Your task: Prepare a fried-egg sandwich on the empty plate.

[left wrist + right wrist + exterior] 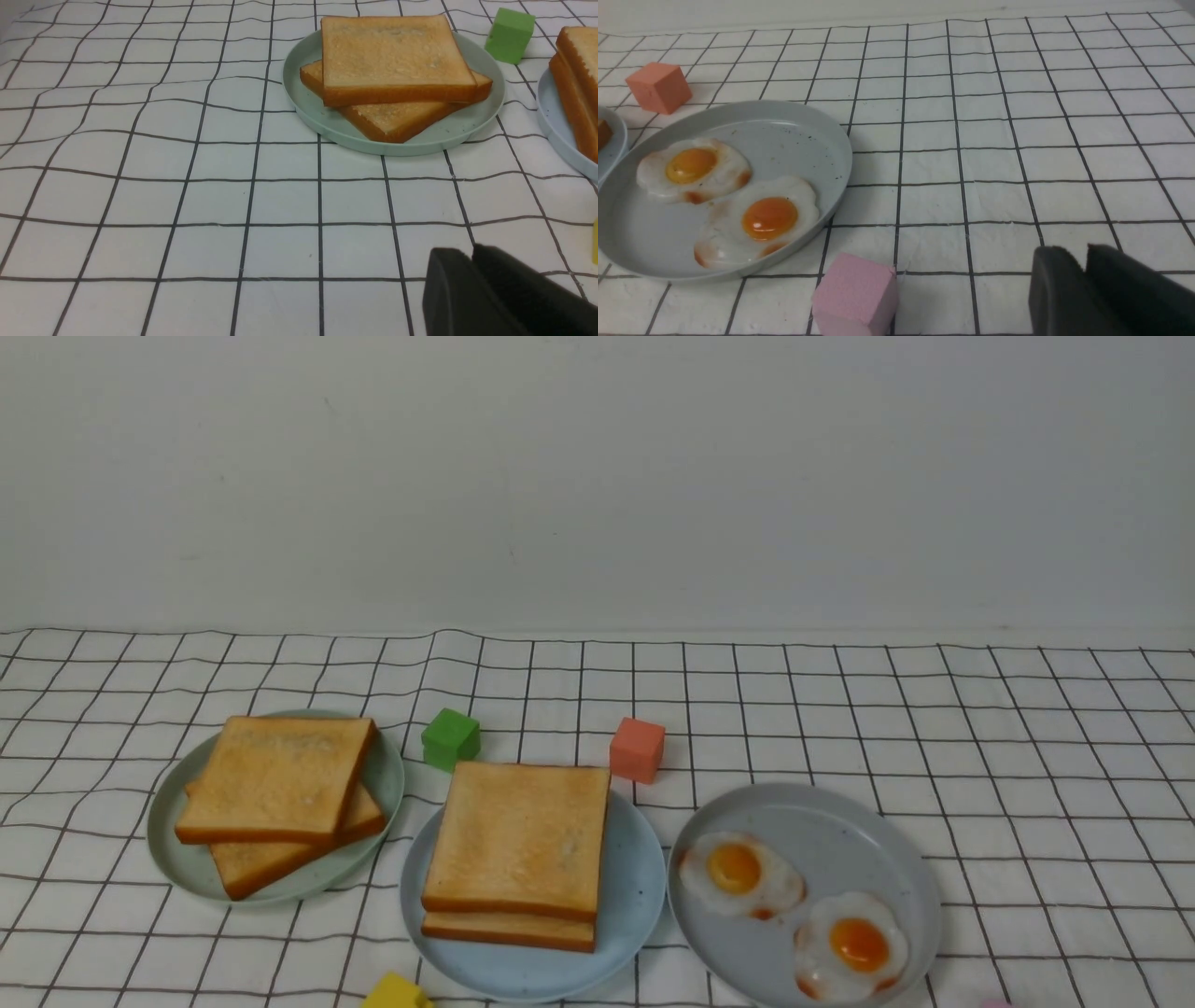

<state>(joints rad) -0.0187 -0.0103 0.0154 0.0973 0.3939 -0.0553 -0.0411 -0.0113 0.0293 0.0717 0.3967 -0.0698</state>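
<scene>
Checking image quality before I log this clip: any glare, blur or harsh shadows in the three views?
Front view: even, soft light, sharp, only faint shadows under the toast. Left wrist view: sharp, the cloth's grid lines look wavy. Right wrist view: small highlights on the egg yolks, no blur.

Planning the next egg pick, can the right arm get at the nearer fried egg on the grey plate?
Probably yes. The nearer fried egg lies uncovered on the grey plate, beside the other egg. Only the pink and orange-red cubes sit near the plate's rim.

No readable text or labels, seemingly, anywhere.
</scene>
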